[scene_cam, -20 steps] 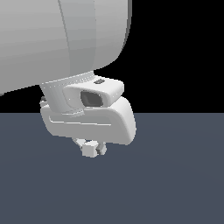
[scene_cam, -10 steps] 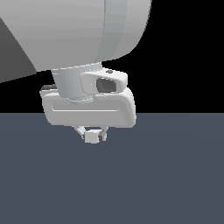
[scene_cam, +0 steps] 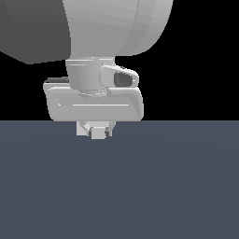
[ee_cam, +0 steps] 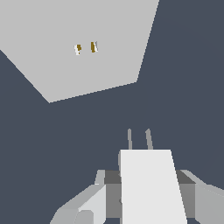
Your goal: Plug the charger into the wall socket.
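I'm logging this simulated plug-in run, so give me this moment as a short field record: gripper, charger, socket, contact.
gripper: shut on the charger, one finger on each side
charger: white block, two thin prongs projecting from its front
wall socket: flat white plate with two small dark holes, ahead of the prongs
contact: none; dark floor shows between prongs and plate
alignment: prongs point toward the plate, offset from the holes
exterior view: arm fills the upper part of the frame; socket partly visible

White box-shaped charger (ee_cam: 151, 186) with two thin grey prongs pointing toward the wall socket (ee_cam: 83, 48), a flat white square plate with two small dark holes, well apart
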Robot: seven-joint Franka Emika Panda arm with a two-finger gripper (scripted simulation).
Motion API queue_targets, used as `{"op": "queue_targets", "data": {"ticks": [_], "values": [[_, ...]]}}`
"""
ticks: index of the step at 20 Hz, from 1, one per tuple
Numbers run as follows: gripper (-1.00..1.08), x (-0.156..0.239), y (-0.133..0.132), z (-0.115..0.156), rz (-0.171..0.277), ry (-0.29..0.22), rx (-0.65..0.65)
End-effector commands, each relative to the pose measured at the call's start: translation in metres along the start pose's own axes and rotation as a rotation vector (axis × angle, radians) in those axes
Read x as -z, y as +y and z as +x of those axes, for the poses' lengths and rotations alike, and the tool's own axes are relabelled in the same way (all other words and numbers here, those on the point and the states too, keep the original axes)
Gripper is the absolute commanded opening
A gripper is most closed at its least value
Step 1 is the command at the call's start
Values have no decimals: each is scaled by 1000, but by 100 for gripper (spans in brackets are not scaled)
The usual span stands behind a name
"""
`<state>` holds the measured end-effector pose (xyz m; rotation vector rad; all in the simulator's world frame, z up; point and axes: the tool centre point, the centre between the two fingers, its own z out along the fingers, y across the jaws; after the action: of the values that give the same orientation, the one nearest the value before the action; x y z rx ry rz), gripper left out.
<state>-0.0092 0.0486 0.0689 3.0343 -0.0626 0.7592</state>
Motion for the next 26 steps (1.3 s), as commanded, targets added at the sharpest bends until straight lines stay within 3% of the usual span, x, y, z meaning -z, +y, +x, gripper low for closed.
{"op": "queue_targets", "data": {"ticks": [1,14,26], "values": [[-100,3,-2,6,20,1,40],[-100,14,-12,27,101,-1,190],[-100,18,-17,34,140,-8,259]]}}
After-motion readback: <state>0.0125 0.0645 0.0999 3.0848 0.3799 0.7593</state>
